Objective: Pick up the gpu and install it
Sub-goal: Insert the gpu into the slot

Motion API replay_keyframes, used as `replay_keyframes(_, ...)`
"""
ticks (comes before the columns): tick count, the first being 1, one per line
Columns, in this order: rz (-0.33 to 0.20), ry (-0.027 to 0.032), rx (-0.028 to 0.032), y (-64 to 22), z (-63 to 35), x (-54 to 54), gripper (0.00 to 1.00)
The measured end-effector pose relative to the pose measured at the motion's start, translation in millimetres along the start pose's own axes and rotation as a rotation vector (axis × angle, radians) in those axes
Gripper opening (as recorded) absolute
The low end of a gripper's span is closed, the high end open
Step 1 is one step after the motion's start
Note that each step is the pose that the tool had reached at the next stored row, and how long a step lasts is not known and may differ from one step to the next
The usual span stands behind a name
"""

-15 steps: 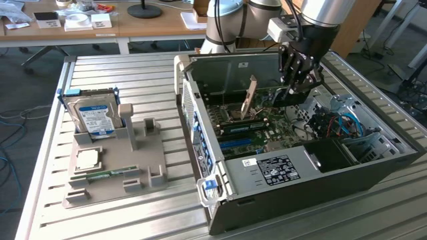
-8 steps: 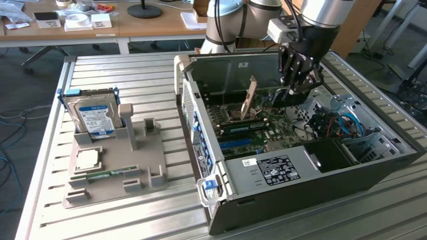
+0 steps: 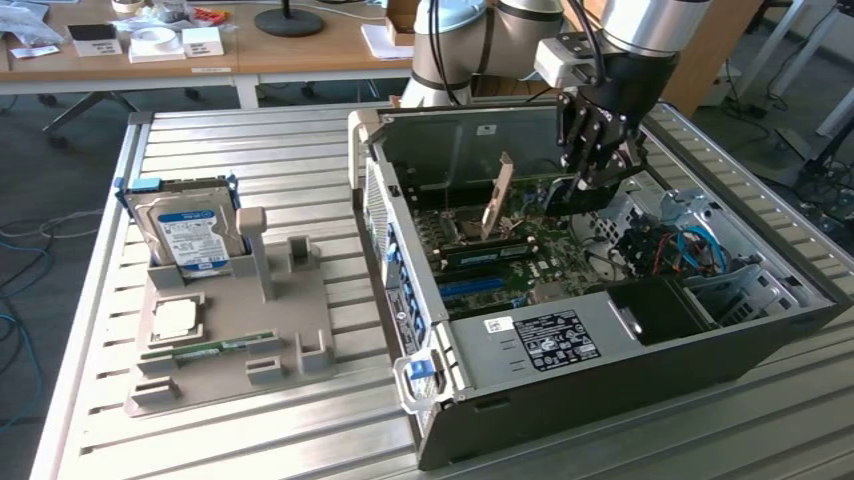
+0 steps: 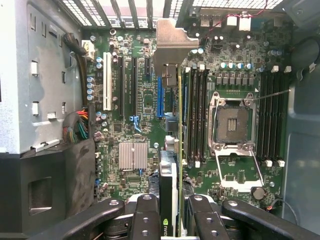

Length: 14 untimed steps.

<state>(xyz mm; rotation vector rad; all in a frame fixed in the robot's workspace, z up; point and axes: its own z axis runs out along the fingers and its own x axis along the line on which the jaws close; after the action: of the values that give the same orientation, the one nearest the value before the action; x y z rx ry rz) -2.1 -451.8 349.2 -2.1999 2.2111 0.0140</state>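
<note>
The gpu (image 4: pixel 169 175) is hanging edge-on inside the open computer case (image 3: pixel 601 350). Its pale metal bracket (image 4: pixel 170 45) is pointing toward the case's slotted rear wall. The pincer (image 4: pixel 172 210) is clenching the gpu along its upper edge, one finger pressing on each face. In the exterior view the pincer (image 3: pixel 597 165) is reaching down into the case from above.

Below the card, the motherboard (image 4: pixel 135 100) is lying exposed. The card's lower edge is running just beside the blue expansion slot (image 4: pixel 160 97), between it and the memory slots next to the empty processor socket (image 4: pixel 232 125). Whether the card is touching the board I cannot tell.

Out on the slatted worktop (image 3: pixel 240 150), the grey parts holder (image 3: pixel 287 310) is keeping the hard drive (image 3: pixel 194 235) upright.

As I judge it, the pickup and the carry into the case are done. Lining up with the slot, pressing home and letting go are looking unfinished.
</note>
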Motion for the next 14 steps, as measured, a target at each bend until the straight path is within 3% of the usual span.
replay_keyframes(14,0.000,-0.0002,0.0000,0.0,1.9,0.0,0.27)
